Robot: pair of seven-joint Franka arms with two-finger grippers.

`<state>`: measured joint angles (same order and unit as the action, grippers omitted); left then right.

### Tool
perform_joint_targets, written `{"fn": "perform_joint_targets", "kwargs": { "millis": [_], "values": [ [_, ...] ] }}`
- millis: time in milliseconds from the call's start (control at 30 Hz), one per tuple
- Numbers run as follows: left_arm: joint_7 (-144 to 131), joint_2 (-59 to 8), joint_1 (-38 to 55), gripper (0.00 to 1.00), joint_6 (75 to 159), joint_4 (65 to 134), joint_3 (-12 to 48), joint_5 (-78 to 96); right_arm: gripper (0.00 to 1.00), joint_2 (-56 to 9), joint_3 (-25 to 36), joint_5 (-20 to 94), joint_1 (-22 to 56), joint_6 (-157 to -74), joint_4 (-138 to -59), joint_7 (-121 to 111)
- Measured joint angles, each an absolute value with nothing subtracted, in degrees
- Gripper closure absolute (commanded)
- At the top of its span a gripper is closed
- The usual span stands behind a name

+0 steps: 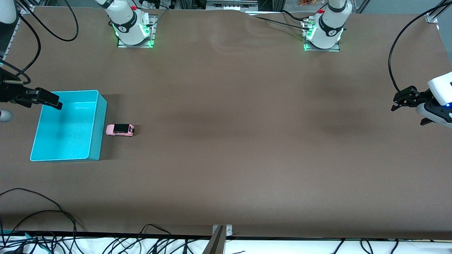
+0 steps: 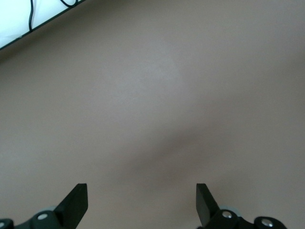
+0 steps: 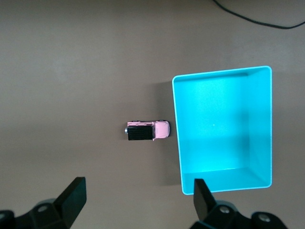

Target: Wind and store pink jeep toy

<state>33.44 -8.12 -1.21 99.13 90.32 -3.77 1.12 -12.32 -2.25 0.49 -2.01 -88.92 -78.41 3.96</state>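
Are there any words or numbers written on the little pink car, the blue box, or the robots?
Pink jeep toy: no writing to be seen.
Turquoise bin: plain, no label.
Round dark marks on the two arm bases: too small to read.
Brown table: no text.
So nothing here can be read.

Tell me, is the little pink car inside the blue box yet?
No, out. The car sits on the table beside the box, and the box is empty inside.

I see the pink jeep toy [image 1: 120, 129], black-roofed, upright on its wheels on the counter [image 1: 247, 141], just beside the turquoise bin [image 1: 97, 141], outside it
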Motion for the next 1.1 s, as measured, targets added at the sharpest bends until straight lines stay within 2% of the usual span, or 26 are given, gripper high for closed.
{"fn": "perform_joint_targets", "kwargs": {
  "millis": [601, 1101],
  "values": [
    [11.9, -4.9, -1.2, 0.0, 94.6, 89.2, 3.2, -3.6, 0.0, -12.2, -2.5, 0.5, -1.5, -94.2, -81.8, 3.9],
    [7.5, -4.5, -1.2, 0.0, 94.4, 89.2, 4.1, -3.6, 0.0, -12.1, -2.6, 0.5, -0.5, -97.2, -84.5, 3.9]
  ]
}}
